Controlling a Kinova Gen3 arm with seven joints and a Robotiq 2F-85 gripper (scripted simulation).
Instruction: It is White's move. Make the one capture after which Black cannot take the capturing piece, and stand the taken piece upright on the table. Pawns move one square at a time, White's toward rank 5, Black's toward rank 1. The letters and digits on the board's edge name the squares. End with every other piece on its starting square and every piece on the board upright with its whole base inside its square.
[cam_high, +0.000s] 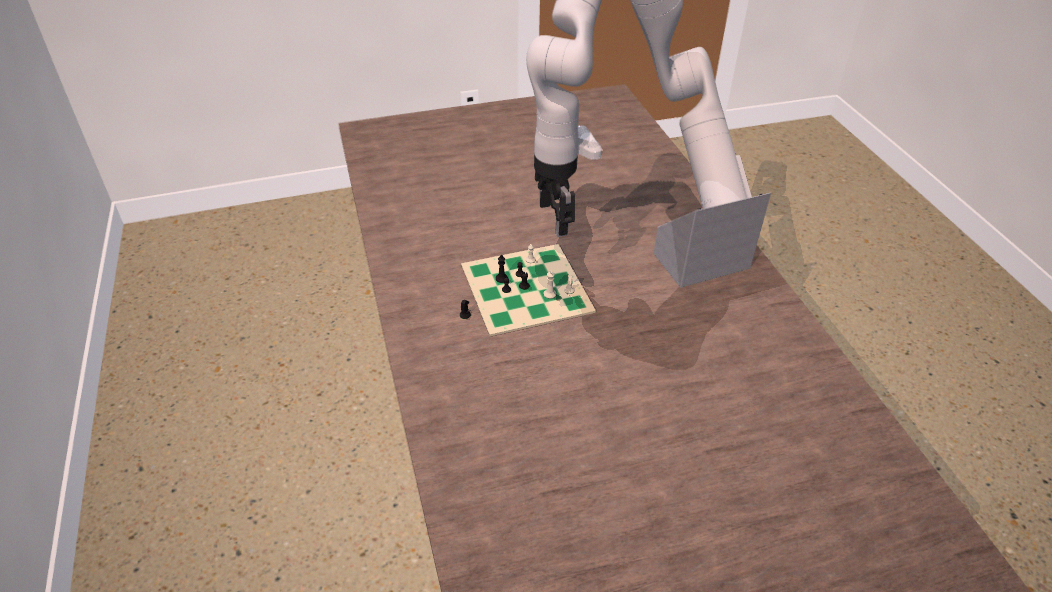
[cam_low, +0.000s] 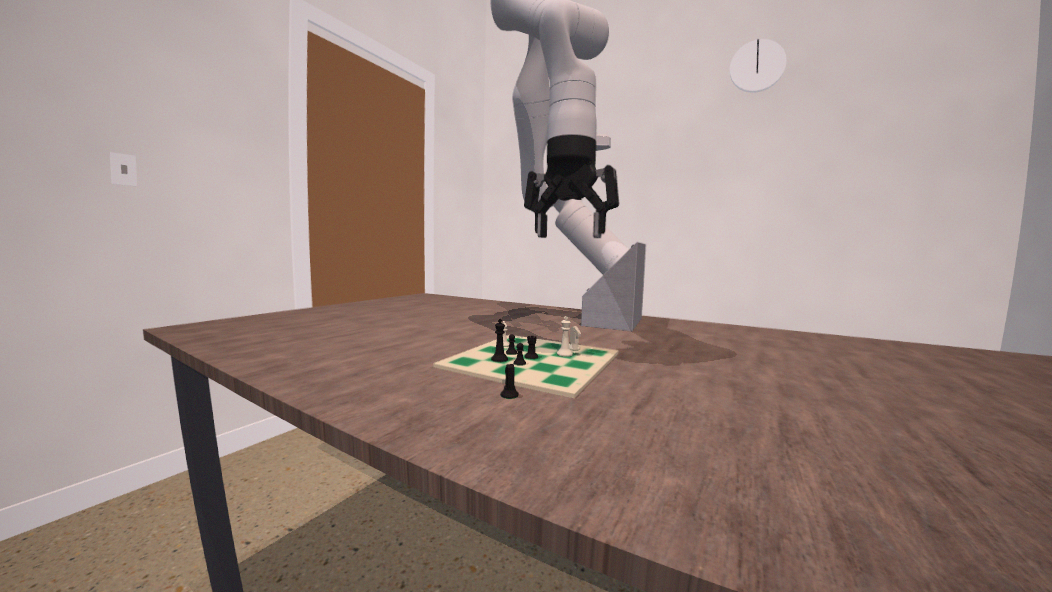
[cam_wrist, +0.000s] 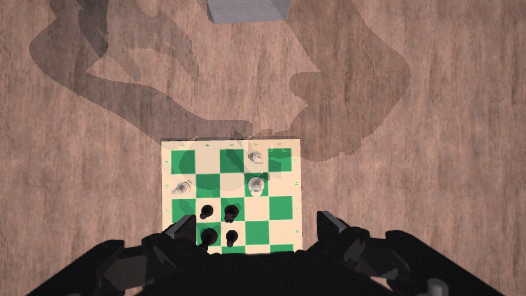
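Note:
My gripper (cam_high: 563, 225) (cam_low: 570, 226) (cam_wrist: 257, 226) is open and empty, high above the board (cam_high: 512, 327) (cam_low: 442, 363) (cam_wrist: 297, 241). On the board a tall black king (cam_high: 501, 270) (cam_low: 499, 344) (cam_wrist: 209, 236), a black rook (cam_high: 524, 282) (cam_low: 531, 347) (cam_wrist: 231, 213) and two black pawns (cam_high: 520, 270) (cam_high: 506, 286) (cam_wrist: 206, 211) (cam_wrist: 231, 237) stand upright in a cluster. A tall crowned white piece (cam_high: 550, 286) (cam_low: 564, 338) (cam_wrist: 256, 185) stands beside a white knight (cam_high: 569, 284) (cam_wrist: 256, 158). A smaller white piece (cam_high: 531, 255) (cam_wrist: 181, 188), its kind unclear, stands apart near another edge. The wrist view hides the board's lower part.
A black knight (cam_high: 464, 309) (cam_low: 509, 382) stands upright on the table (cam_high: 625, 456) (cam_low: 735, 441), off the board near the table's long edge. The grey arm mount (cam_high: 717, 242) (cam_low: 617, 298) (cam_wrist: 247, 10) stands on the board's opposite side. Arm shadows fall across the table and part of the board.

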